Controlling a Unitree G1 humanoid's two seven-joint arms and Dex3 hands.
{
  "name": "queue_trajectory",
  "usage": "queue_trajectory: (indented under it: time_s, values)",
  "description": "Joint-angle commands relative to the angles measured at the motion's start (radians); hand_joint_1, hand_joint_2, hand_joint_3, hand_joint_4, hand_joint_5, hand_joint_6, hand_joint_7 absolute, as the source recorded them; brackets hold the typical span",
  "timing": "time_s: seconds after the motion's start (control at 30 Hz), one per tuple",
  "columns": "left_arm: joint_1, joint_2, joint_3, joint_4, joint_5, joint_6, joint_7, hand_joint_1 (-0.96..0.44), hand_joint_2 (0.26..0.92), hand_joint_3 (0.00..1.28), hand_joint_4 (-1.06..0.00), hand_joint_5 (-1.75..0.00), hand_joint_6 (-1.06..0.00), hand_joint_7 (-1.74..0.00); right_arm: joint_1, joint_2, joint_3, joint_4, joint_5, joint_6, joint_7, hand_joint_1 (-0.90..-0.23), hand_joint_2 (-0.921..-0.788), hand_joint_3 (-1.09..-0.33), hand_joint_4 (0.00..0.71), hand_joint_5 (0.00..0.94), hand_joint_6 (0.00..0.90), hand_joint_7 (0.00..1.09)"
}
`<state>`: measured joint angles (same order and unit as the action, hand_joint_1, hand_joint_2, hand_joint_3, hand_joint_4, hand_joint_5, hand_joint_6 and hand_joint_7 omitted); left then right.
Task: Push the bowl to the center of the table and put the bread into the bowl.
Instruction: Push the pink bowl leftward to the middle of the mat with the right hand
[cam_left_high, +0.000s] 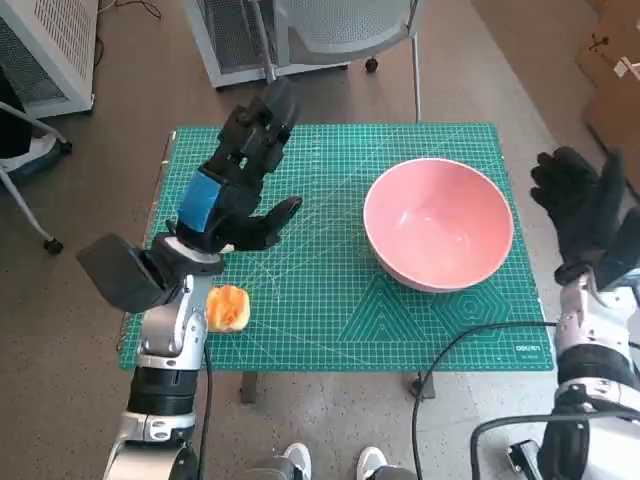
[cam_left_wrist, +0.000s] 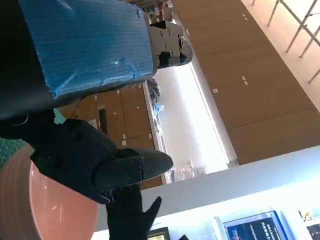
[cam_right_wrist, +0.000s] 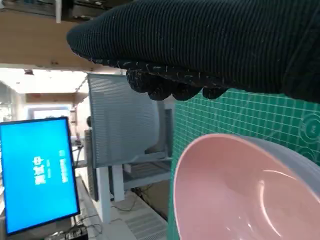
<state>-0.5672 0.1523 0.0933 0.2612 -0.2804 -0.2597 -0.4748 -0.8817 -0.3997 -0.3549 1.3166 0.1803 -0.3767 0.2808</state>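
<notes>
- Head view: one green cutting mat (cam_left_high: 330, 300) covers the small table, and on it stand one pink bowl (cam_left_high: 438, 236) and one piece of bread (cam_left_high: 228, 308).
- The bowl sits upright on the right half of the mat, right of the middle, and holds nothing.
- The bread lies near the mat's front left corner, just beside the left forearm and well apart from the bowl.
- The left hand (cam_left_high: 235, 180), black with blue tape on its back, is raised over the left half of the mat with its fingers spread and its thumb reaching toward the bowl; it holds nothing.
- The right hand (cam_left_high: 585, 205), in the black knitted glove, is off the table's right edge, near the bowl but apart from it, fingers apart and holding nothing.
- One grey chair (cam_left_high: 340, 25) stands beyond the table; two shoes (cam_left_high: 335, 462) of a person show at the lower edge.
- Left wrist view: the taped back of the left hand (cam_left_wrist: 85, 55) fills the upper part, one black finger juts out bare, and a slice of the pink bowl (cam_left_wrist: 55, 210) shows beside it. The gloved right hand (cam_left_wrist: 131, 215) shows beyond, fingers apart.
- Right wrist view: the glove (cam_right_wrist: 210, 45) forms a dark band, its fingertips curling a little, free of the bowl (cam_right_wrist: 245, 190) near it on the mat (cam_right_wrist: 250, 117). One lit blue screen (cam_right_wrist: 37, 172) stands in the background.
</notes>
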Motion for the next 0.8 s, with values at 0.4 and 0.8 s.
queue_trajectory:
  time_s: [0.4, 0.8]
  values:
    - [0.023, 0.015, 0.006, -0.026, -0.004, 0.016, 0.002, -0.4, 0.626, 0.69, 0.0, 0.0, 0.0, -0.35, 0.019, 0.095, 0.007, 0.015, -0.032, 0.02, 0.0, -0.584, -0.921, -0.785, 0.314, 0.023, 0.417, 0.03]
    - [0.054, 0.027, 0.014, -0.079, -0.004, 0.042, 0.016, -0.4, 0.624, 0.7, 0.0, 0.0, 0.0, -0.35, 0.006, 0.148, 0.02, 0.016, -0.047, 0.021, 0.011, -0.567, -0.921, -0.798, 0.282, 0.001, 0.394, 0.01]
